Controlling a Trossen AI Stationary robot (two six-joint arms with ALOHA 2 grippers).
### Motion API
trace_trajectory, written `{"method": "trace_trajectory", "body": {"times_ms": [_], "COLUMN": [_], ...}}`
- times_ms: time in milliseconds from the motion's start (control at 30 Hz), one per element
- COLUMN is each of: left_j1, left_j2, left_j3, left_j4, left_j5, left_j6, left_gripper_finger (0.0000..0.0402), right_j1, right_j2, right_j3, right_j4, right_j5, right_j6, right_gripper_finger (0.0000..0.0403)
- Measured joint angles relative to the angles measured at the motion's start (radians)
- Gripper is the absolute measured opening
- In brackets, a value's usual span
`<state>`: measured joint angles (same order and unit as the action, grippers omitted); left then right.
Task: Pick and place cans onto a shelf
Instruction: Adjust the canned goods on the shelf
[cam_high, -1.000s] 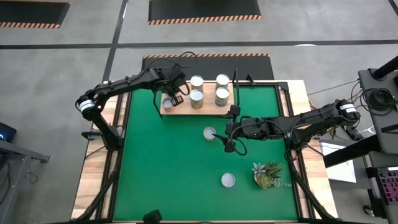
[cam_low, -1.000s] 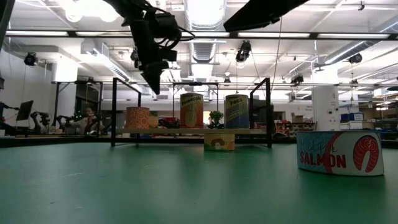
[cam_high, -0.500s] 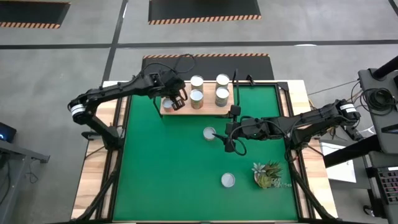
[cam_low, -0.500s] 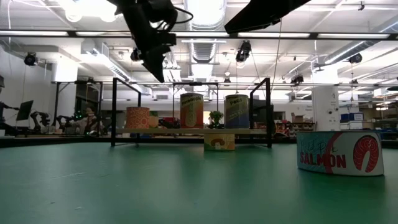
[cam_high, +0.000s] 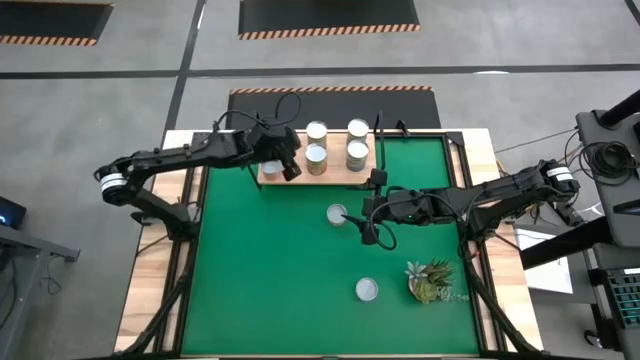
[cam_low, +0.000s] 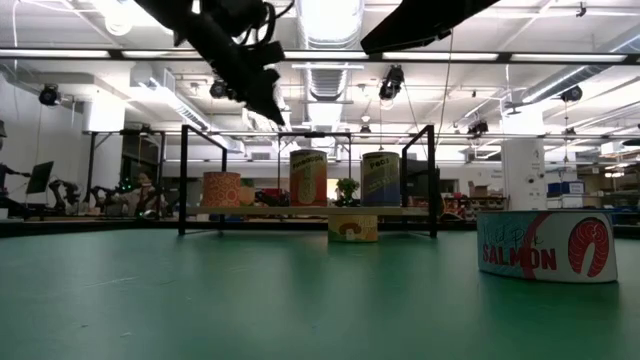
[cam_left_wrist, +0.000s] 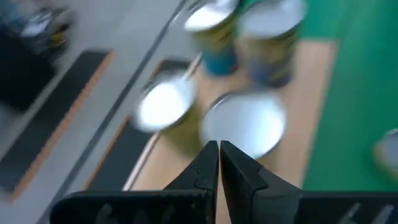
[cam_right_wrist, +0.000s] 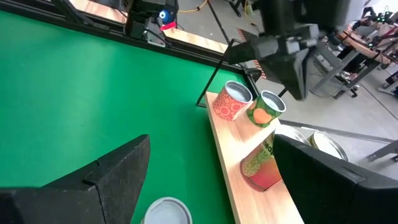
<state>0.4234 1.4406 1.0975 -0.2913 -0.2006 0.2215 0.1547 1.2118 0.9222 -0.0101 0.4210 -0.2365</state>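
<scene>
High view first: my left gripper (cam_high: 288, 165) is up over the left end of the shelf (cam_high: 335, 178), above the short can (cam_high: 268, 167) that sits there. The left wrist view shows its fingers (cam_left_wrist: 202, 169) pressed together with nothing between them, and a taller middle can's silver top (cam_left_wrist: 244, 124) just beyond the tips. Four taller cans stand on the board in two pairs: one pair (cam_high: 316, 133) (cam_high: 316, 155) near the middle, the other (cam_high: 358, 128) (cam_high: 356, 151) toward the right bracket.

From the low view I see the left arm's tip (cam_low: 268, 100) hanging clear above the shelf's black frame (cam_low: 183, 180), with an orange-patterned can (cam_low: 222, 189) at the left of the board, a tall yellow one (cam_low: 308, 178) and a blue-labelled one (cam_low: 380, 179) beside it.

My right gripper (cam_high: 368, 222) is high over the green mat (cam_high: 270, 270), just beside a loose can (cam_high: 337, 213) lying in front of the shelf. In the right wrist view its two dark fingers (cam_right_wrist: 99, 180) are spread wide, and that can's top (cam_right_wrist: 165, 211) shows between them, not held.

One more flat can (cam_high: 367, 290) sits near the front of the mat, close to the small plant (cam_high: 431, 279); in the low view it is the tin marked SALMON (cam_low: 545, 246).
</scene>
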Motion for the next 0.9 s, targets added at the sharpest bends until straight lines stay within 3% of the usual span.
{"method": "trace_trajectory", "body": {"times_ms": [133, 433, 900], "left_j1": [-0.002, 0.007, 0.006], "left_j2": [0.056, 0.171, 0.206], "left_j3": [-0.003, -0.003, -0.002], "left_j4": [0.086, 0.198, 0.202], "left_j5": [0.122, 0.1, 0.088], "left_j6": [0.03, 0.032, -0.005], "left_gripper_finger": [0.0, 0.0, 0.0], "right_j1": [0.0, 0.0, 0.0], "right_j2": [0.0, 0.0, 0.0], "right_j3": [0.0, 0.0, 0.0], "right_j4": [0.0, -0.002, -0.002], "right_j5": [0.0, 0.0, 0.0], "right_j6": [-0.01, -0.01, -0.01], "right_gripper_finger": [0.0326, 0.0326, 0.0326]}}
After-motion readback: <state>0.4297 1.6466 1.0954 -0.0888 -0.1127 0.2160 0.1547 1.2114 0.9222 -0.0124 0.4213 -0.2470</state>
